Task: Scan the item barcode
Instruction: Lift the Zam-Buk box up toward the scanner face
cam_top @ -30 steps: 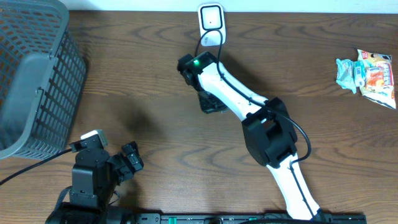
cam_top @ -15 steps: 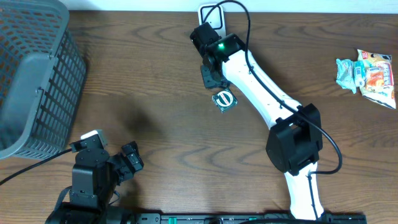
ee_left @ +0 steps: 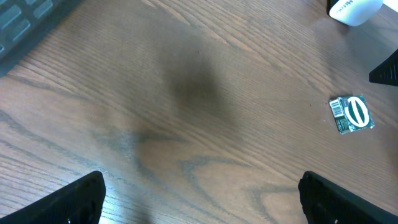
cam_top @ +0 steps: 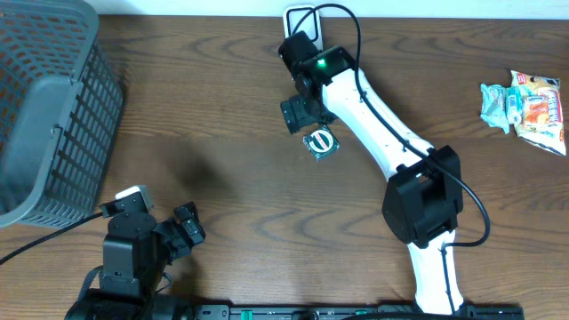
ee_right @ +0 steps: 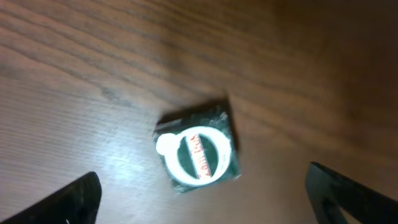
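The item, a small green packet with a white ring on its face, lies flat on the wooden table. In the right wrist view the packet sits just ahead of my right gripper, which is open with nothing between its fingers. From overhead, the right gripper hovers just up-left of the packet. The white scanner stands at the table's far edge, behind the right arm. My left gripper rests open at the near left, far from the packet, whose barcode strip shows in the left wrist view.
A grey plastic basket fills the far left. Snack packets lie at the far right. The right arm's own black cable loops over it. The scanner shows at the left wrist view's top right.
My right gripper has opened and let go of the packet, which now lies on the table. The right arm has shifted away from it toward the scanner. The left arm has not moved.
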Robot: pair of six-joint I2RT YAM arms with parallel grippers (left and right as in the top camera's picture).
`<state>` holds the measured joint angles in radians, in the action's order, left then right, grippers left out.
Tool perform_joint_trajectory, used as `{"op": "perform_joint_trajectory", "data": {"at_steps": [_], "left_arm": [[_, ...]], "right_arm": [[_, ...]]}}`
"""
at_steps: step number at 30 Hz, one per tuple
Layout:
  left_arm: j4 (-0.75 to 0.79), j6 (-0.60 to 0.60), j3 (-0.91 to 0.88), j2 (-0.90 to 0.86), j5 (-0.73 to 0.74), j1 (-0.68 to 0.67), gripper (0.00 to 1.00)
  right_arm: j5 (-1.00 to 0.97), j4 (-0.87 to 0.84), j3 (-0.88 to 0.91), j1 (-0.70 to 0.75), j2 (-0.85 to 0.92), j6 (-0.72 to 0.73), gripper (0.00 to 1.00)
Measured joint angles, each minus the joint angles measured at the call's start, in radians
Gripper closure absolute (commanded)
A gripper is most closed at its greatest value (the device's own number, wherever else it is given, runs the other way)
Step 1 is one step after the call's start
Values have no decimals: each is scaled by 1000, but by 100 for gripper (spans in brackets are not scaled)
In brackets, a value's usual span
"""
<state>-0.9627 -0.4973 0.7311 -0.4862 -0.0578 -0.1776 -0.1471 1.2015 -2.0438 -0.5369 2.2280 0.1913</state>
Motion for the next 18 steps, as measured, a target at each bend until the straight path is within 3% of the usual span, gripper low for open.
{"op": "perform_joint_trajectory", "data": {"at_steps": [5,9,12,15,18], "left_arm": [[0,0,0,0,0,0,2],[0,0,0,0,0,0,2],[0,0,0,0,0,0,2],[0,0,0,0,0,0,2],[0,0,0,0,0,0,2]], "right_arm": [[60,-55,61,21,3,-242,1],[171,-88,107,39,16,-272,1],[214,-150,110,43,24,-200,1],[222,-216,110,44,24,-35,9],[194,-214,111,44,24,166,1]]}}
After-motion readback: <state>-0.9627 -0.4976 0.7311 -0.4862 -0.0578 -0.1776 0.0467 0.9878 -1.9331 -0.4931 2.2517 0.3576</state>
